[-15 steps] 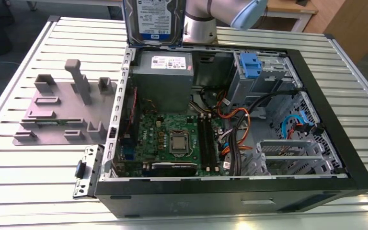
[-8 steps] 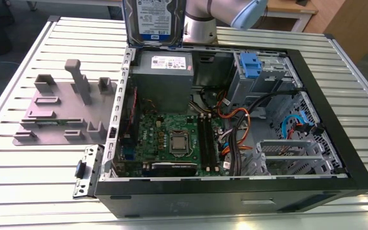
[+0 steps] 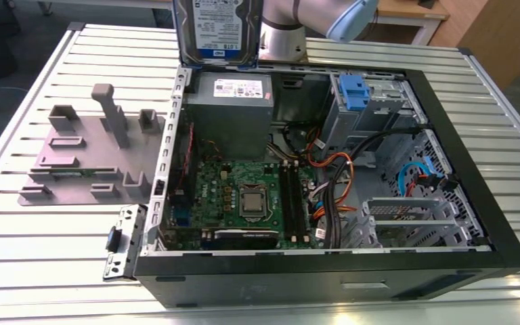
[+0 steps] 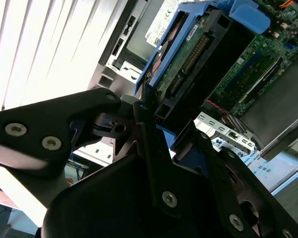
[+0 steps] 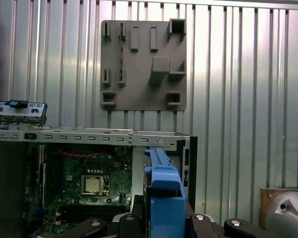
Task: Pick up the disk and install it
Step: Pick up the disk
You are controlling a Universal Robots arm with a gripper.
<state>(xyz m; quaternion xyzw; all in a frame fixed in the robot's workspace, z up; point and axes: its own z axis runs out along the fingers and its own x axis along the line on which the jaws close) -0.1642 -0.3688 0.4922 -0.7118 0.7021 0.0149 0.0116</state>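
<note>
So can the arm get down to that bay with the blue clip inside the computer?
Probably yes: the case lies open, nothing covers the bay, and the pincer holds the disk over the case.

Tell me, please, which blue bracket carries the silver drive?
The one the gripper holds upright over the case's edge, clipped around the disk; the other blue bracket sits inside the case, no drive showing.

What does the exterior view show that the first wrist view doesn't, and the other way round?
Exterior view: the white-and-blue label on the silver metal disk in its blue plastic frame, and orange cables inside the black computer case. First wrist view: that disk edge-on, clamped in the black end effector. Both: the grey plastic stand with posts, the green motherboard.
</note>
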